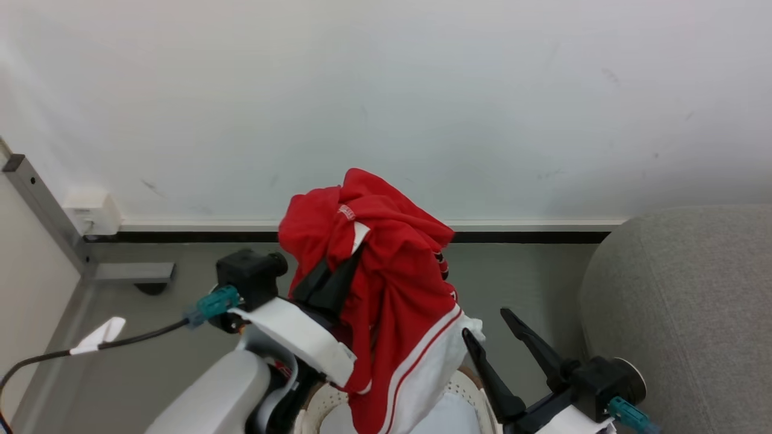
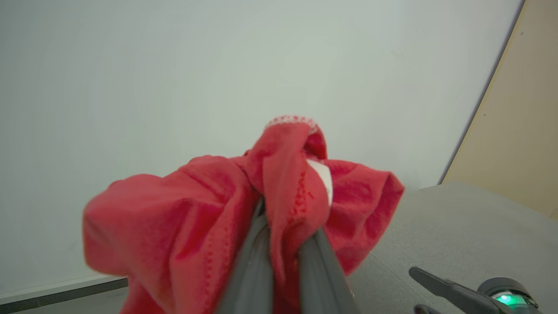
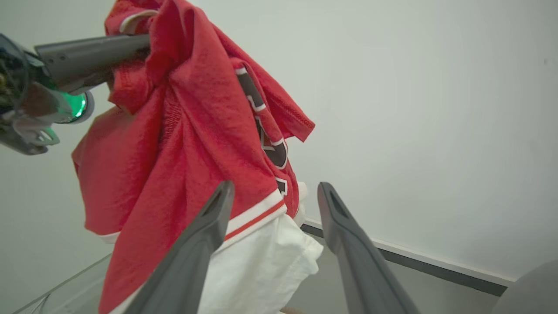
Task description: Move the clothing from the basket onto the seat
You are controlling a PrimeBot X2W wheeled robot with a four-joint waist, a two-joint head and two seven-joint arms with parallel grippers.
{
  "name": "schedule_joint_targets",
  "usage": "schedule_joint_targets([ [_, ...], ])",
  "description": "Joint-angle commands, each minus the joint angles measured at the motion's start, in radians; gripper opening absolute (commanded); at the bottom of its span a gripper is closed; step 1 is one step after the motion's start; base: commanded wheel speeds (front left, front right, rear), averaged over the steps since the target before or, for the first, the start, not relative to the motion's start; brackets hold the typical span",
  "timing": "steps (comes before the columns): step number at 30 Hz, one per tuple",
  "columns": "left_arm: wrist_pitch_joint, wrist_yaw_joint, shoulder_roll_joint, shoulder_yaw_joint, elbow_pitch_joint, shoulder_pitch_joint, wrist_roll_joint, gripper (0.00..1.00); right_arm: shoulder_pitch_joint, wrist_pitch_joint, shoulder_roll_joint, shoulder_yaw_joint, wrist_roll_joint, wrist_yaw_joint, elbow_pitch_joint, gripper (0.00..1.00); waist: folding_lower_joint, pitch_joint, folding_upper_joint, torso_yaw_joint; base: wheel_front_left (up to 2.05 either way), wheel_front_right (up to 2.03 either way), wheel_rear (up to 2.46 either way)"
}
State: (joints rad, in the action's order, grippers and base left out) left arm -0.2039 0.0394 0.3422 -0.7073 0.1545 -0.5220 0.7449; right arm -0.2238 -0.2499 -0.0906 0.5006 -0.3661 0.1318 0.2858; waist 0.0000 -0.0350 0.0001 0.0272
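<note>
White wall [image 1: 386, 90] behind: the left end effector [image 1: 344, 265] was clamped on the bunched collar of the red shirt [image 1: 392, 283], which hung limp above the basket [image 1: 476, 386]. The right end effector [image 1: 487, 322] gaped, empty. Soft, light, floppy stuff, I judged; gripping the dangling hem would steady it toward the sofa [image 1: 681, 301].

A plain white wall [image 1: 422, 90] was seen above a white and black skirting [image 1: 531, 231], with grey floor [image 1: 543, 277] below; a white box [image 1: 91, 212] was set beside a grey metal post [image 1: 42, 202]
</note>
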Motion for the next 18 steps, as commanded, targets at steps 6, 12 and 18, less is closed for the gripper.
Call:
schedule_joint_targets([
  [6, 0.009, -0.03, -0.039, -0.054, 0.02, -0.007, -0.027, 0.0, -0.086, 0.016, -0.033, 0.1, -0.052, -0.002, 0.041, 1.0, 0.0, -0.008, -0.0001, 0.067, 0.0, 0.0, 0.0],
  [12, 0.032, -0.071, -0.081, -0.137, 0.048, -0.012, -0.053, 0.0, -0.138, 0.044, -0.057, 0.165, -0.113, -0.002, 0.102, 1.0, 0.0, -0.027, -0.0001, 0.147, 0.0, 0.0, 0.0],
  [18, 0.05, -0.104, -0.123, -0.205, 0.067, -0.011, -0.066, 0.0, -0.16, 0.053, -0.059, 0.22, -0.164, -0.002, 0.16, 1.0, 0.0, -0.048, -0.0001, 0.214, 0.0, 0.0, 0.0],
])
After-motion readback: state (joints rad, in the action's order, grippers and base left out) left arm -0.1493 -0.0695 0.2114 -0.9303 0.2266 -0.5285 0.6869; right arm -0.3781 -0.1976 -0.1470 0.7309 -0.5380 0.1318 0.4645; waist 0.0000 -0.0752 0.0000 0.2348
